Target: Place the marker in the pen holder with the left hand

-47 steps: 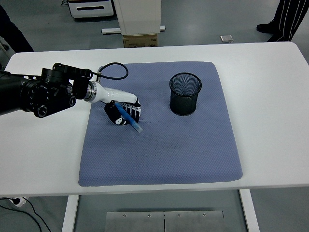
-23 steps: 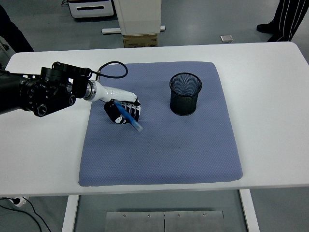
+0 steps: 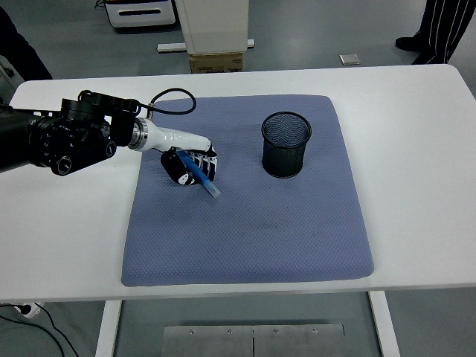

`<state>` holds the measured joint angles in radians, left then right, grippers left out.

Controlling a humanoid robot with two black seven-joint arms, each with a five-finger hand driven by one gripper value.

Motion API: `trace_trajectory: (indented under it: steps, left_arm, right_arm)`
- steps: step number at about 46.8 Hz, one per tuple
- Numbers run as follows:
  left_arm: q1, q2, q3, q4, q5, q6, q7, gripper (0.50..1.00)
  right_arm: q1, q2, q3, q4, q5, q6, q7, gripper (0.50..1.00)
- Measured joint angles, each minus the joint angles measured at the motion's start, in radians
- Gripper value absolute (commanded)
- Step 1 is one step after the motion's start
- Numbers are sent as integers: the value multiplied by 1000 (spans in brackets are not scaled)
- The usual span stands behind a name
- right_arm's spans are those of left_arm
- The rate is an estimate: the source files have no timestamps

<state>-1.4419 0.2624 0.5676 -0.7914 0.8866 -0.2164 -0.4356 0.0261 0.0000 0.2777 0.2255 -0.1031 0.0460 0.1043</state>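
Note:
My left hand (image 3: pixel 190 165) reaches in from the left over the blue-grey mat (image 3: pixel 245 223). Its fingers are curled around a blue marker (image 3: pixel 201 178), which slants down and to the right, its lower tip just above the mat. A black mesh pen holder (image 3: pixel 285 144) stands upright on the mat's far right part, well to the right of the hand. The right arm is out of view.
The mat lies on a white table (image 3: pixel 416 149). A black cable (image 3: pixel 175 104) loops over the mat's far left corner by my wrist. A person's legs (image 3: pixel 439 30) stand beyond the table's far right; a cardboard box (image 3: pixel 216 63) sits behind the far edge.
My left hand has lifted slightly and drawn a little up and back with the marker still in its grasp. The pen holder has not moved.

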Motion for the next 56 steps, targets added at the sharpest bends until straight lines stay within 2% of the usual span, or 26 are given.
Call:
trace_trajectory:
  steps: [30,56]
  left_arm:
    - [-3,5,-37,0,-79,0,-6,500]
    - [-44,8,-135,0,-85,-6,-6,500]
  right_arm:
    - [0,0,0,0,0,0,0,1000]
    - [0,0,0,0,0,0,0,1000]
